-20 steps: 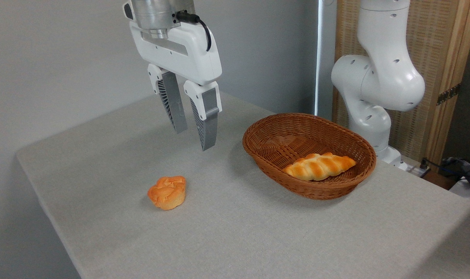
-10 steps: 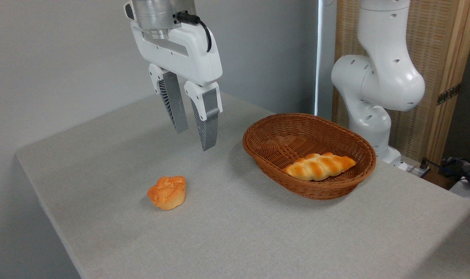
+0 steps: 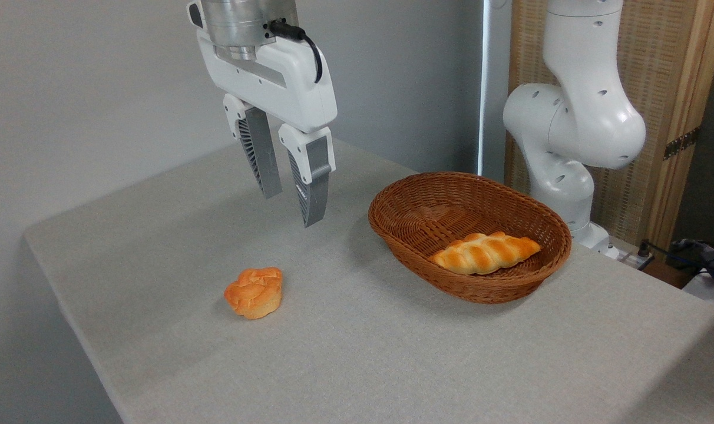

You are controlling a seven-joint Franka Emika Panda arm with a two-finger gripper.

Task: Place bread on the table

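The bun [image 3: 254, 292] lies on the bare cloth of the bench [image 3: 392, 353], near the left edge and well apart from the basket [image 3: 472, 235], which holds only a braided loaf [image 3: 485, 252]. The hand [image 3: 289, 206] hangs above the bench toward the back edge, empty, its two fingers parted all the way and nothing between them.

By the look of it the placing is done, and the step in hand is the retreat. To do it well, the hand should go straight up and away from the bun, with the fingers parted, so that no fingertip brushes the bun or drags the cloth beneath it. The bun sits a little tilted on its side, so a nudge could roll it toward the left edge. The path back should also pass clear of the basket's rim.
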